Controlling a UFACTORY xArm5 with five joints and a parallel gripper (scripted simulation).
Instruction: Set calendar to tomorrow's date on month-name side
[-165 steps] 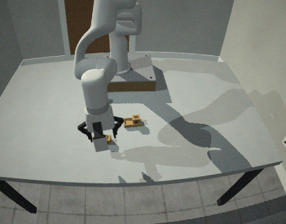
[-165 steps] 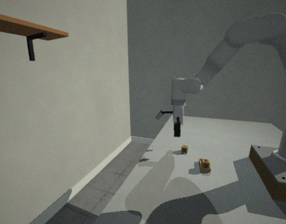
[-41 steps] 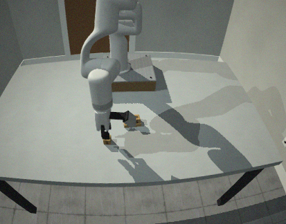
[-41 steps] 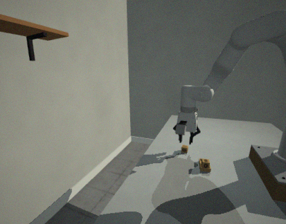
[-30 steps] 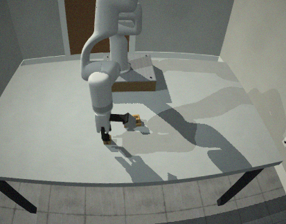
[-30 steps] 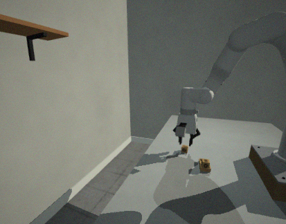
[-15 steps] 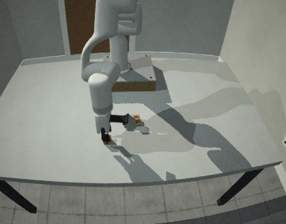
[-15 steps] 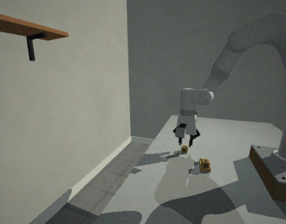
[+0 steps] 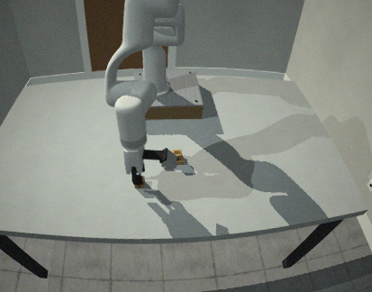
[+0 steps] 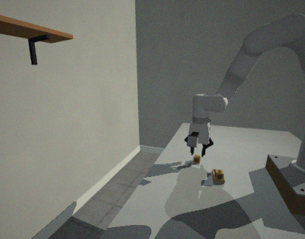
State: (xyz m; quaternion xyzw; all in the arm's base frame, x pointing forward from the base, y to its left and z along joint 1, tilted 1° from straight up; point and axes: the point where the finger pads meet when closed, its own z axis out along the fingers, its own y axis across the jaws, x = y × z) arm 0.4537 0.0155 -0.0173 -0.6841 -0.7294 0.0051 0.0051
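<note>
A small wooden digit cube (image 10: 196, 158) lies loose on the table, apart from the calendar tray. In the top view the cube (image 9: 141, 186) is mostly hidden behind my fingers. The wooden tray (image 9: 177, 157) holds the other cube and sits to the right of the loose cube; it also shows in the exterior view (image 10: 218, 176). My gripper (image 10: 198, 150) points straight down, just above the loose cube, with its fingers half spread and nothing between them. In the top view the gripper (image 9: 137, 176) overlaps the cube. The digits are too small to read.
The arm's wooden-edged base plate (image 9: 177, 101) stands at the back of the table. The table's front edge (image 9: 180, 236) is a short way in front of the cube. A wall with a shelf (image 10: 29, 31) lies beyond the table's side.
</note>
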